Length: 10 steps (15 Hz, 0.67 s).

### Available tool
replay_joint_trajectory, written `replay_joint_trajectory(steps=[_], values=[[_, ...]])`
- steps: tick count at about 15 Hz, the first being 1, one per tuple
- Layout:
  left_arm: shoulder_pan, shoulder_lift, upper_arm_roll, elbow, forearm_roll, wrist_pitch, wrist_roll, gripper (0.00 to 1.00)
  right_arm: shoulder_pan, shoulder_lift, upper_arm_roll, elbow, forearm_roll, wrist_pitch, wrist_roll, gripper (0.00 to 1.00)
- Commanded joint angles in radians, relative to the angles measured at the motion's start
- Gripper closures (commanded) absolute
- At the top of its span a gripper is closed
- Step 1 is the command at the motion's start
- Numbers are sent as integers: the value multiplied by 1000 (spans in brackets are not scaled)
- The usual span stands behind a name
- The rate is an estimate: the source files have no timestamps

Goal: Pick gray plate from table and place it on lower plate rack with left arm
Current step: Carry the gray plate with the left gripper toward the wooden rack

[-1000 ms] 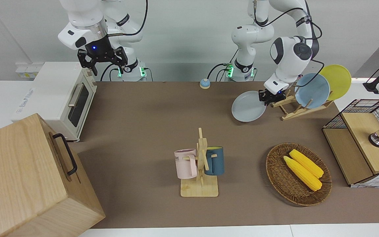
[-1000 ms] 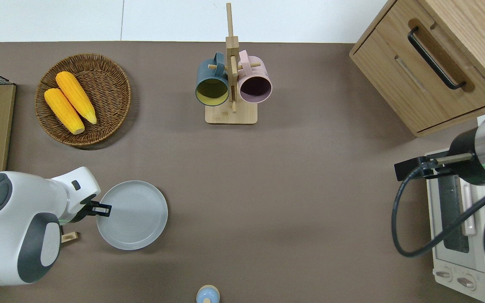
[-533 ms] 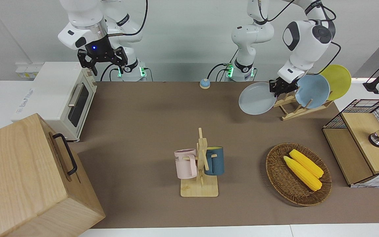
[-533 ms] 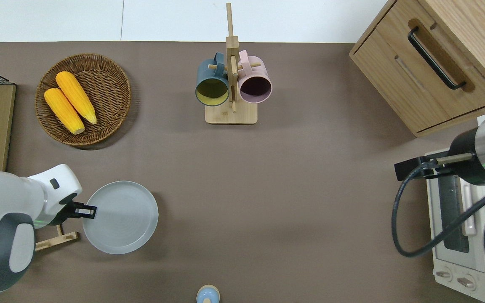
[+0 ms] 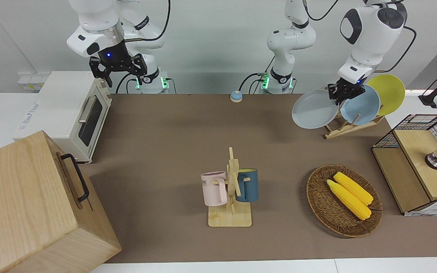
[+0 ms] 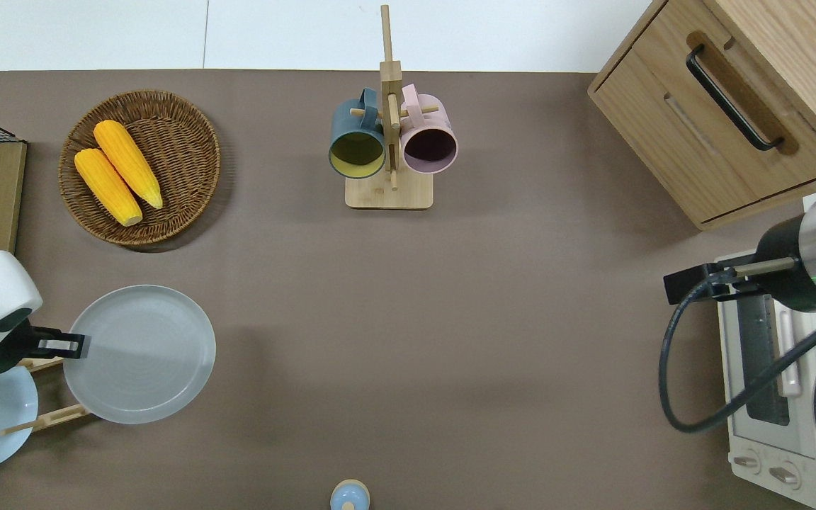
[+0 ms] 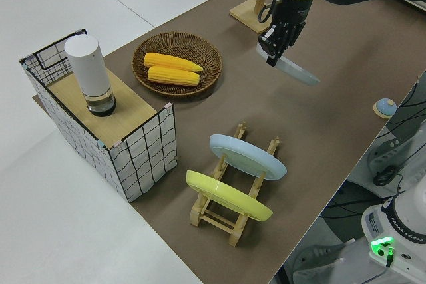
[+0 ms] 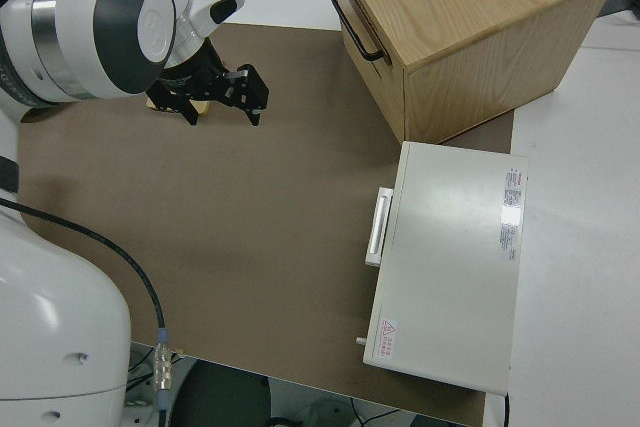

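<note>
**While the plate is in the air, we judge the carrying step nearly done**

Since the gray plate (image 5: 314, 109) hangs clear of the table (image 5: 188, 125), we take the picking as finished and the transport as the step in hand. We see the left gripper (image 5: 344, 92) pinching the plate at its rim, on the edge turned toward the rack, with one finger (image 6: 61, 346) lying across the rim in the overhead view. The plate is held steeply tilted, as the left side view shows (image 7: 295, 70). In the overhead view it covers the low end of the lower plate rack (image 6: 45, 419), whose rails show just beside its edge.

On the rack, the blue plate (image 5: 359, 105) and the yellow plate (image 5: 388, 93) stand in the higher slots, so the lowest slot seems free for our plate.

For the next move, we think the arm must carry the plate, already close to the lean of the blue plate, over the slot and then lower it between the pegs. We would watch the rim against the blue plate.

The right gripper (image 5: 117, 68) is parked, its fingers spread apart.
</note>
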Motion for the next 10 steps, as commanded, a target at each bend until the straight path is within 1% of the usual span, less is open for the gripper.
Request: replay_joint_trajectory(steps=[1, 3, 6, 10], values=[[5, -3, 4, 33, 123, -25, -40, 1000, -10, -2, 6, 6, 10, -13, -1, 11], [0, -3, 4, 35, 189, -25, -95, 1000, -10, -2, 6, 6, 10, -13, -1, 11], [0, -3, -1, 36, 268, -25, -123, 1000, -10, -2, 6, 6, 10, -13, -1, 13], [-1, -9, -5, 36, 350, -36, -195, 1000, -10, -2, 6, 6, 10, -13, -1, 13]])
